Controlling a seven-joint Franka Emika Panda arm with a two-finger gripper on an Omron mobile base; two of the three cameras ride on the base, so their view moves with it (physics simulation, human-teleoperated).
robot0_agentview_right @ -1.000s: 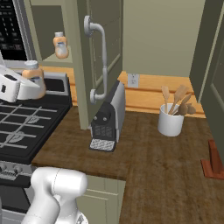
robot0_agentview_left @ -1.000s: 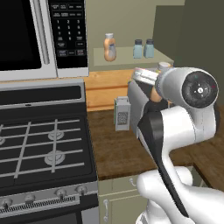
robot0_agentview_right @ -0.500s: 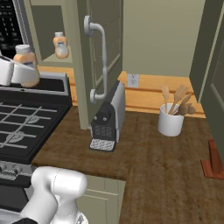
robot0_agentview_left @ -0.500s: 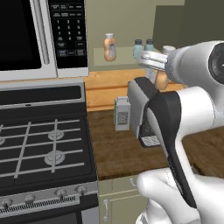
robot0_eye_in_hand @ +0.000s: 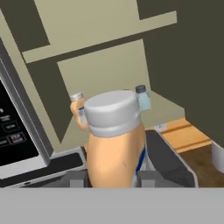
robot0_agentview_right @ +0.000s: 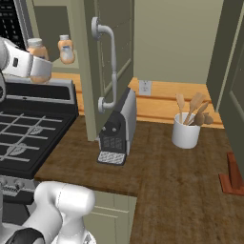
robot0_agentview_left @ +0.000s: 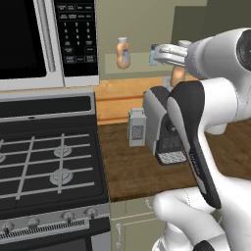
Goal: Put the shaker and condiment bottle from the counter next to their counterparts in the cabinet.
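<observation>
My gripper (robot0_eye_in_hand: 113,177) is shut on the condiment bottle (robot0_eye_in_hand: 114,153), an orange body under a pale cap that looms close in the hand view. The held bottle (robot0_agentview_right: 41,69) hangs at shelf height, just in front of the open cabinet (robot0_agentview_right: 51,21). Its counterpart bottle (robot0_agentview_left: 122,53) stands on the pale shelf (robot0_agentview_left: 135,63), left of my gripper (robot0_agentview_left: 169,55). A pale blue shaker (robot0_eye_in_hand: 142,98) with a grey cap stands on the shelf to the right of that bottle. The arm covers much of the counter (robot0_agentview_left: 132,166).
The cabinet's dark olive door (robot0_agentview_right: 107,57) stands open with its grey handle to the right of the held bottle. A microwave (robot0_agentview_left: 44,41) hangs left of the shelf, above the gas stove (robot0_agentview_left: 46,166). A box grater (robot0_agentview_left: 137,128), a dark coffee machine (robot0_agentview_right: 116,133) and a utensil crock (robot0_agentview_right: 186,132) stand on the counter.
The arm has raised the orange bottle from just above the counter up to the cabinet shelf and swung it toward the opening.
</observation>
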